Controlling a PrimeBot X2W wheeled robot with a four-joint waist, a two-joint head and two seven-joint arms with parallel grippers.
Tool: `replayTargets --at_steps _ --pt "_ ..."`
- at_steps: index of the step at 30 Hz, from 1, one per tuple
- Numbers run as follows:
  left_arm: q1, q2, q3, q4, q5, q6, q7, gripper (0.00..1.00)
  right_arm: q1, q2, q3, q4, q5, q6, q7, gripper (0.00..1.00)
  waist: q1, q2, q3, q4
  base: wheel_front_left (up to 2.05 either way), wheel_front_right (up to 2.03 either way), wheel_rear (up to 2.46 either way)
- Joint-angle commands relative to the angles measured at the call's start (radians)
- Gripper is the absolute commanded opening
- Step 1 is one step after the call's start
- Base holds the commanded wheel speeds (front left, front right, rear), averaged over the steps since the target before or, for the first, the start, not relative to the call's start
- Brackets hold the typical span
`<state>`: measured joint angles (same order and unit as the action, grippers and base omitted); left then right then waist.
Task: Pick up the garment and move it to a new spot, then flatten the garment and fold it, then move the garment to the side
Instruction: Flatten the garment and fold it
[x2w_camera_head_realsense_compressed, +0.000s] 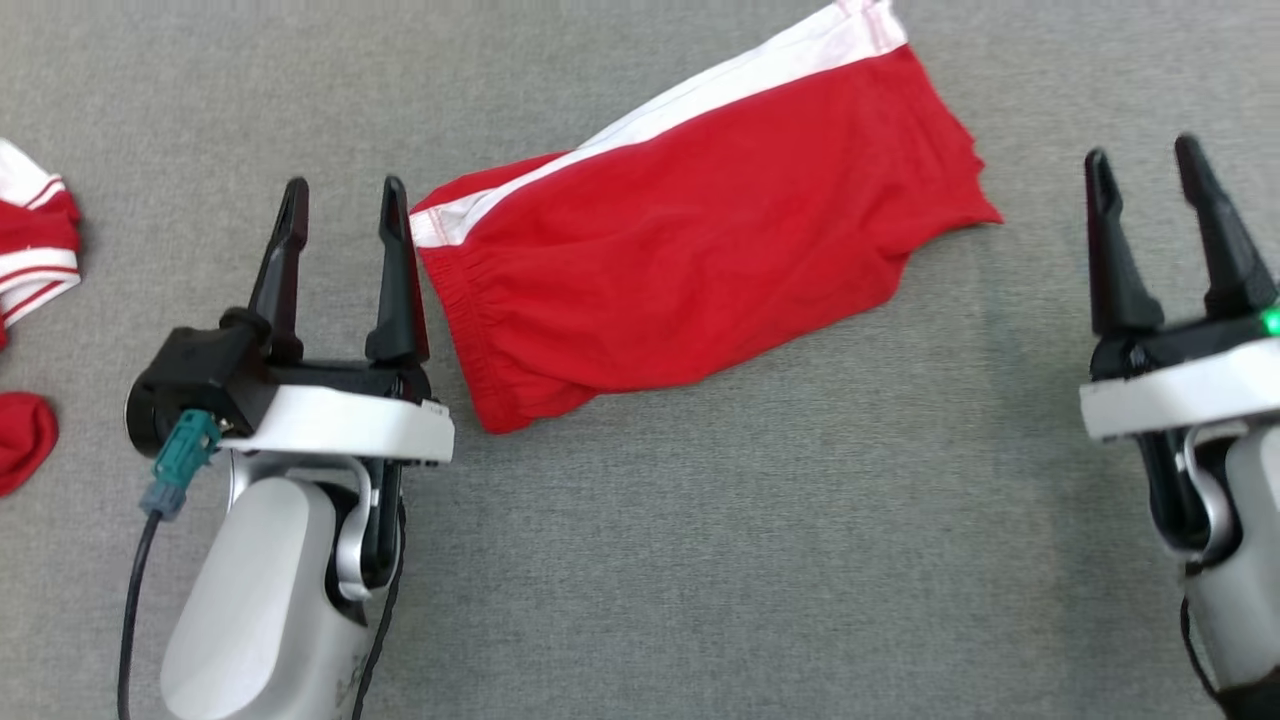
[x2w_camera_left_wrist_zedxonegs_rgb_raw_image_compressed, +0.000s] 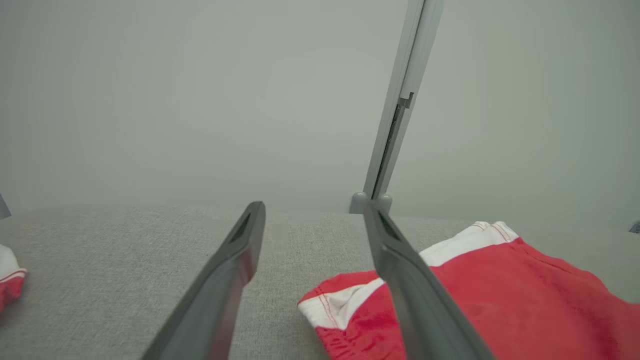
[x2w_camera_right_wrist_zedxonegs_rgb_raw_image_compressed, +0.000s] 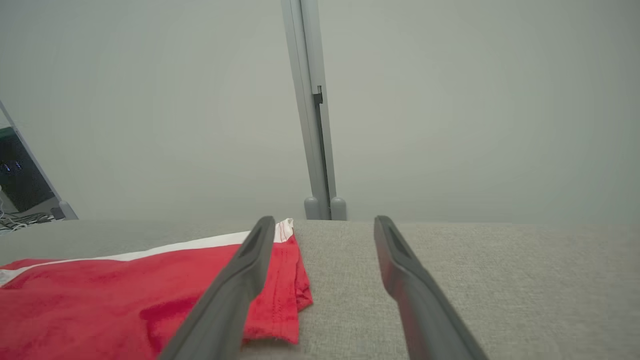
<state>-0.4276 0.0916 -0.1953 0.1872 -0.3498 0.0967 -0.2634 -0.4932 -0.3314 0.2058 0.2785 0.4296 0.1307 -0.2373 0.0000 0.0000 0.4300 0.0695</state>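
A pair of red shorts (x2w_camera_head_realsense_compressed: 700, 250) lies flat on a table (x2w_camera_head_realsense_compressed: 700, 560) covered in grey woven fabric with a fine, even grain. The shorts look like soft matte knit, folded in half into a long slanted shape that runs from the lower left of the head view up to its top edge. 1 broad white stripe with red stitching follows the upper long side. The end nearer the left is a gathered, puckered elastic waistband; the far leg hem is slightly wavy. A few shallow wrinkles cross the cloth.

The left gripper (x2w_camera_head_realsense_compressed: 345, 185) has 2 long, dark, tapering plastic fingers standing apart and grasping nothing. Its right-hand finger sits just beside the white corner of the waistband; whether it touches cannot be told. A white shell and a teal plug (x2w_camera_head_realsense_compressed: 180, 455) sit on its wrist.

The right gripper (x2w_camera_head_realsense_compressed: 1142, 148) is also released, fingers spread over bare fabric, apart from the leg hem, with a small green light (x2w_camera_head_realsense_compressed: 1270, 322) on its body.

More red and white clothing (x2w_camera_head_realsense_compressed: 30, 250) lies at the table's left edge. Behind the table, the wrist views show a grey metal post (x2w_camera_left_wrist_zedxonegs_rgb_raw_image_compressed: 400, 100) against a pale wall.
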Motion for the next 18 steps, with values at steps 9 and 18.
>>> replayTargets --at_steps 9,18 --pt "0.103 0.017 0.023 0.027 0.047 -0.011 -0.001 1.0 0.193 0.034 -0.052 -0.136 -0.073 0.0 0.077 1.0 0.0 0.0 -0.075 -0.06 0.0 0.0 0.0" --pt "0.161 0.017 0.013 0.055 0.062 -0.02 -0.001 1.0 0.289 0.062 -0.088 -0.223 -0.092 0.0 0.145 1.0 0.0 0.0 -0.128 -0.071 0.0 0.0 0.0"
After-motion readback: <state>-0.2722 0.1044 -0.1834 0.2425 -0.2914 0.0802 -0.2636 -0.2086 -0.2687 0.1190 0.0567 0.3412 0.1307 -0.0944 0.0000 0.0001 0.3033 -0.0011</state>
